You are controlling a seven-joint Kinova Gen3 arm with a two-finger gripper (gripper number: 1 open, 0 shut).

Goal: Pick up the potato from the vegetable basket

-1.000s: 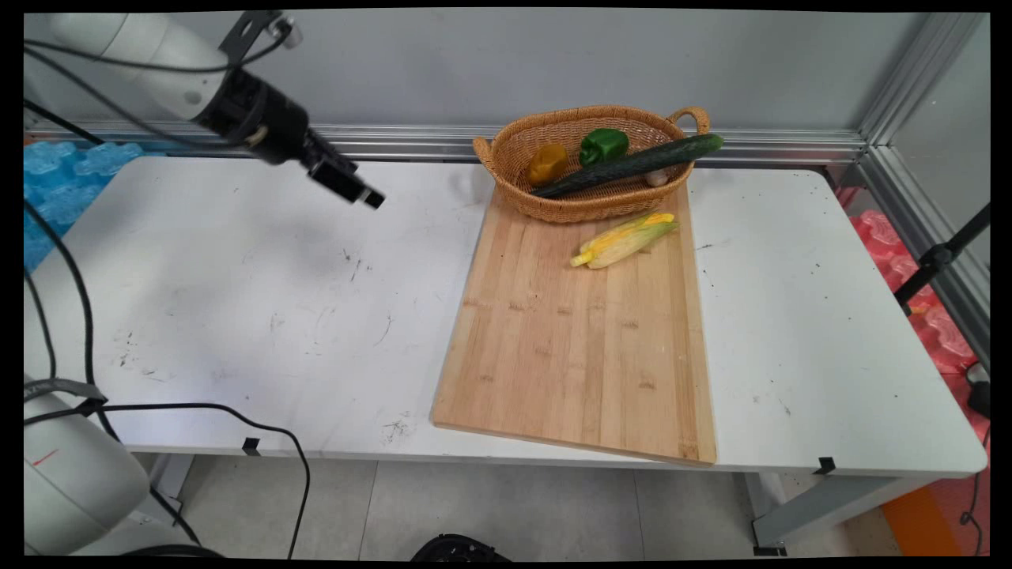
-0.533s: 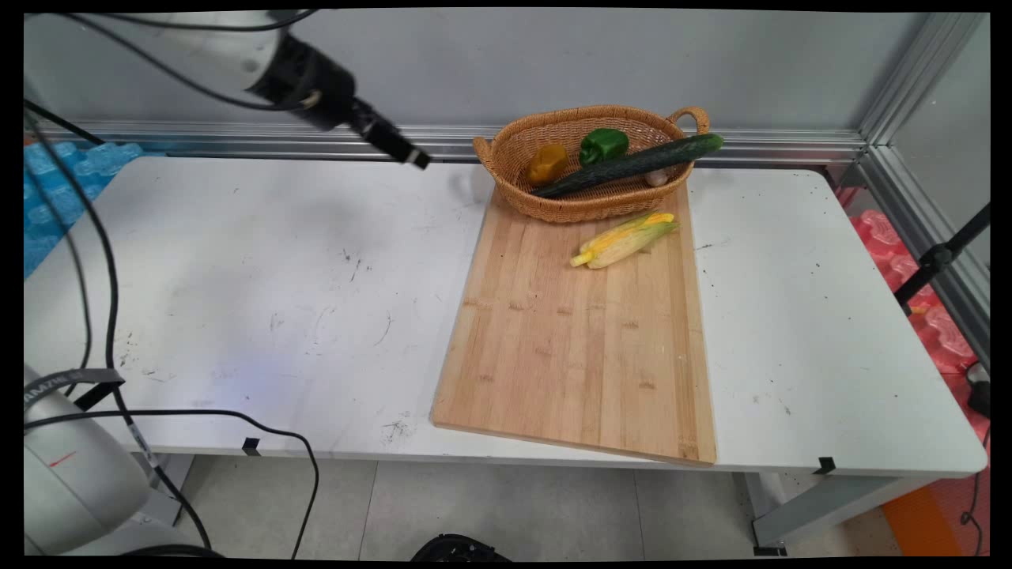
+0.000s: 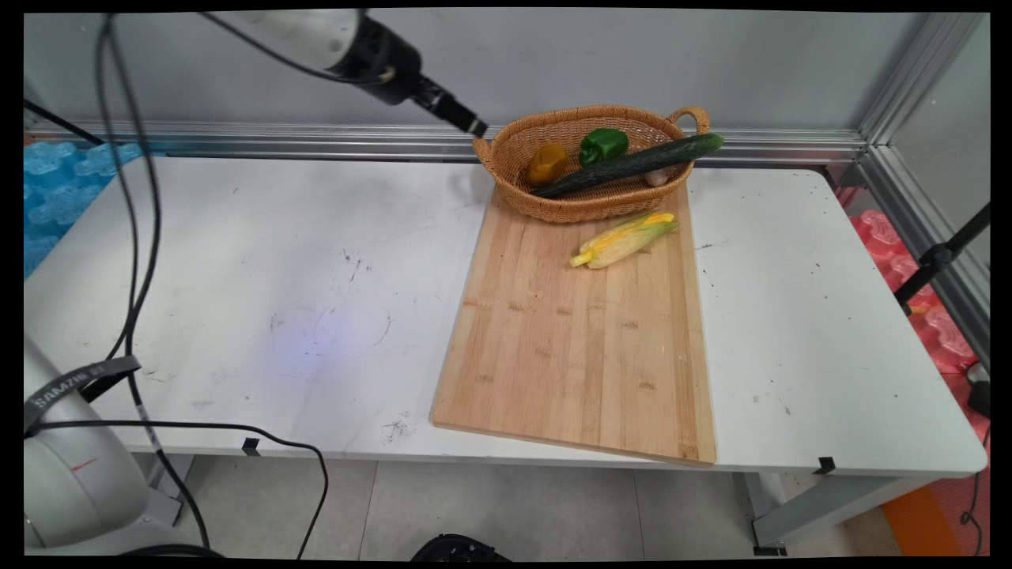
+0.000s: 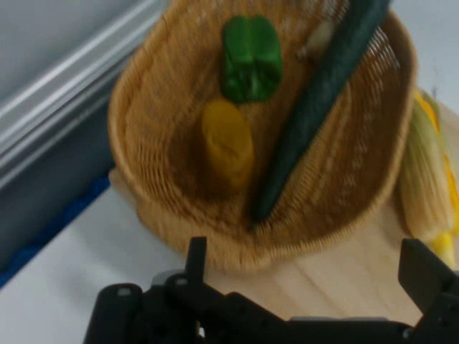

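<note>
My black gripper [image 3: 473, 126] hangs in the air just left of the wicker basket's [image 3: 585, 207] left handle, above the table's far edge. In the hand view the gripper [image 4: 308, 276] is open, with nothing between its fingers [image 4: 195, 252], and the basket [image 4: 179, 208] lies straight ahead. Inside the basket are a yellow pepper [image 3: 547, 163] [image 4: 227, 147], a green pepper [image 3: 603, 145] [image 4: 250, 57] and a long dark cucumber [image 3: 632, 163] [image 4: 315, 107] that sticks out over the right rim. A small pale item [image 3: 656, 178] lies beside the cucumber.
A wooden cutting board [image 3: 569, 348] lies on the white table [image 3: 237, 276], and the basket stands on its far end. An ear of corn [image 3: 624, 239] [image 4: 423, 186] in its husk rests on the board just in front of the basket. Black cables [image 3: 134, 237] hang at the left.
The gripper has risen and swung to the right, from over the table's left part to beside the basket's left handle. Nothing on the table has moved.
</note>
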